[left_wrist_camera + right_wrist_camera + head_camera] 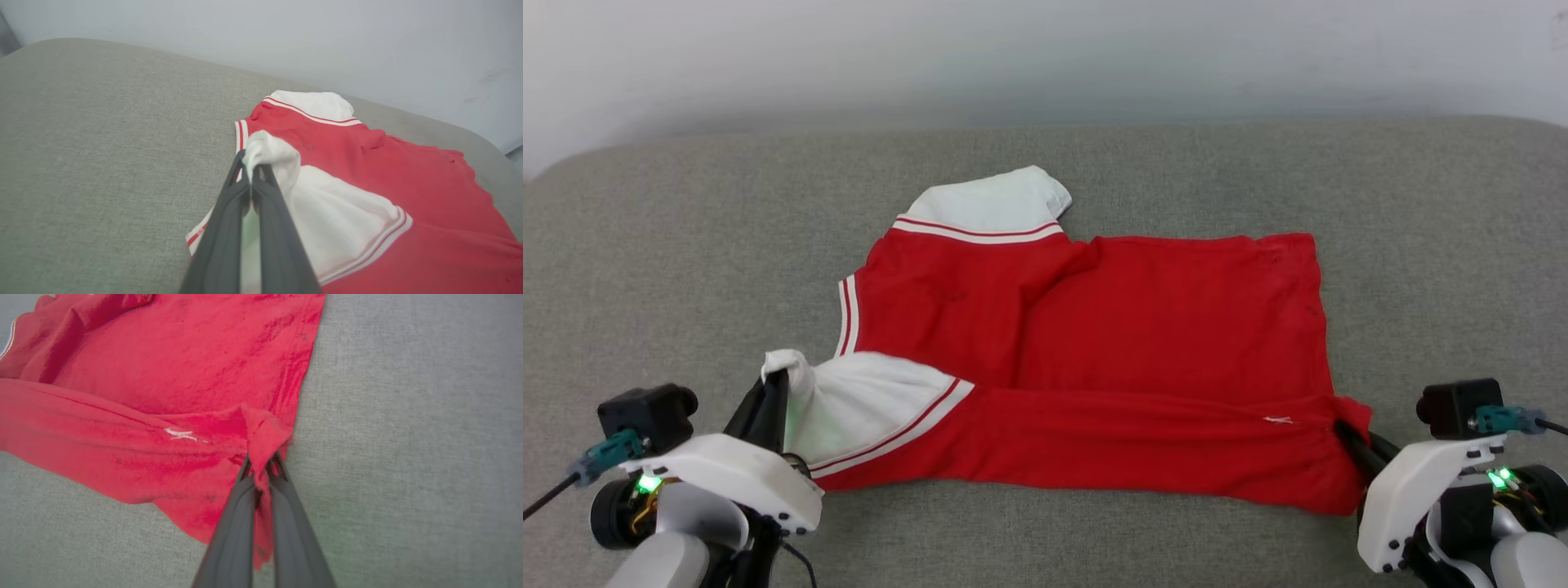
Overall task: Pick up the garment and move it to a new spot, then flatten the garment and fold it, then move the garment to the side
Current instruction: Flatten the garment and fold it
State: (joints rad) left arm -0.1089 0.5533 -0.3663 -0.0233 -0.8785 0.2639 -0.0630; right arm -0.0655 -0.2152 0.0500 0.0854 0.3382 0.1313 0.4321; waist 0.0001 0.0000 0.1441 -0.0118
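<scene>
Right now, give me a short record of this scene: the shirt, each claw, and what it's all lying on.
garment: red T-shirt with white sleeves, spread sideways, near long edge looks folded over the body
left claw: shut on the near white sleeve, tip of it lifted
right claw: shut on the red hem corner
far sleeve: lying flat, untouched
surface: grey fabric cushion
</scene>
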